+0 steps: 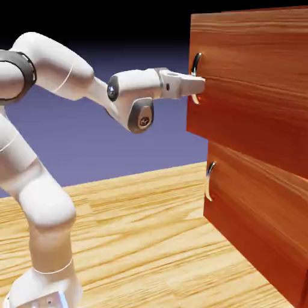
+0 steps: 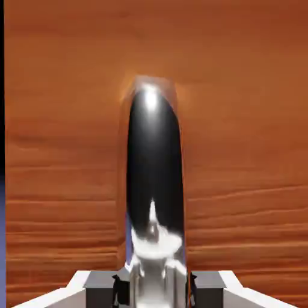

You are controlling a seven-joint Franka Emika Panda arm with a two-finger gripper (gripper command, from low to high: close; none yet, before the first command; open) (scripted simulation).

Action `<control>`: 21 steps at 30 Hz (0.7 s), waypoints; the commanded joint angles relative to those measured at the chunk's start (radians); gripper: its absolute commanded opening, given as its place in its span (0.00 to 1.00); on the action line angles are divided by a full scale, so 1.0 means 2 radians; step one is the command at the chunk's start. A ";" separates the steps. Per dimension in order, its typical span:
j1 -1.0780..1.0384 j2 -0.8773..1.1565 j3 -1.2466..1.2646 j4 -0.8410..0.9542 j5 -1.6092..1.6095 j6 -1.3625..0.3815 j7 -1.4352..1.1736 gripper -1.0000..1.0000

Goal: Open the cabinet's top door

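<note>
gripper [image 1: 196,86] clamping, seemingly, on the curved silver handle [image 1: 195,63], pinching it between both fingertips [image 2: 207,289]; top door [image 1: 252,90] standing directly ahead, swinging slightly out from the cabinet [image 1: 258,228] body behind.

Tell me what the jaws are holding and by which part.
The gripper is shut on the top door's curved silver handle, gripping its bar near the lower end.

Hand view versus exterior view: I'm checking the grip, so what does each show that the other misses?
Only the hand view shows both fingertips clamped against the handle. Only the exterior view shows the arm, the table, the lower panel, and the top door standing out ahead of it. Both show the gripper shut on the top handle.
</note>
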 commanded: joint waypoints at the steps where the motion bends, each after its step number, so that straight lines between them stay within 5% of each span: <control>1: 0.018 -0.009 -0.016 -0.006 0.002 -0.002 -0.010 0.00; 8: 0.122 -0.117 -0.131 -0.075 -0.067 -0.033 -0.030 0.00; 21: 0.309 -0.164 -0.200 -0.054 0.178 0.000 -0.307 0.00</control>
